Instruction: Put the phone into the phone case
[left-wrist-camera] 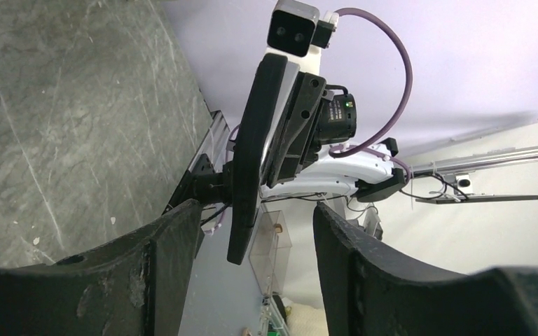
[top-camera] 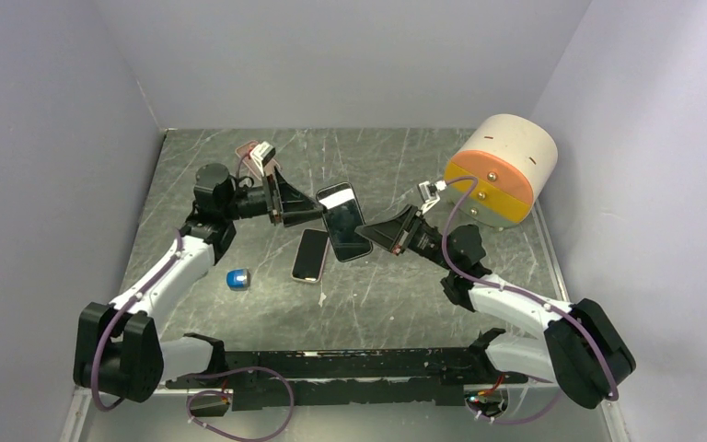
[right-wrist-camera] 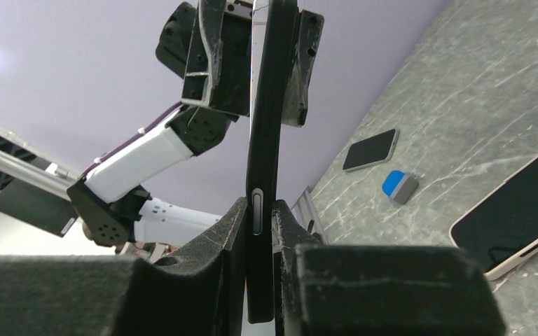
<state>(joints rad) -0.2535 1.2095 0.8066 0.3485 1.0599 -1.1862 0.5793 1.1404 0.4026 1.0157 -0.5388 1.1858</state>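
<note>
My right gripper [top-camera: 384,232] is shut on one end of a black phone case [top-camera: 346,232] and holds it off the table, mid-scene. In the right wrist view the case [right-wrist-camera: 265,140] stands edge-on between the right gripper's [right-wrist-camera: 258,217] pads. A pale strip along its side looks like the phone seated inside. My left gripper [top-camera: 308,212] is open. Its fingers [right-wrist-camera: 214,63] straddle the case's far end with a gap on both sides. From the left wrist, the case [left-wrist-camera: 251,161] hangs between the left gripper's [left-wrist-camera: 256,234] jaws, nearer the left finger.
Three other phones lie on the table: one light-rimmed [top-camera: 311,255], one white-rimmed [top-camera: 333,192] partly under the held case, one pink at the back left. A small blue block [top-camera: 238,278] sits front left. A cream drum with orange and yellow bands [top-camera: 502,170] stands back right. Walls close three sides.
</note>
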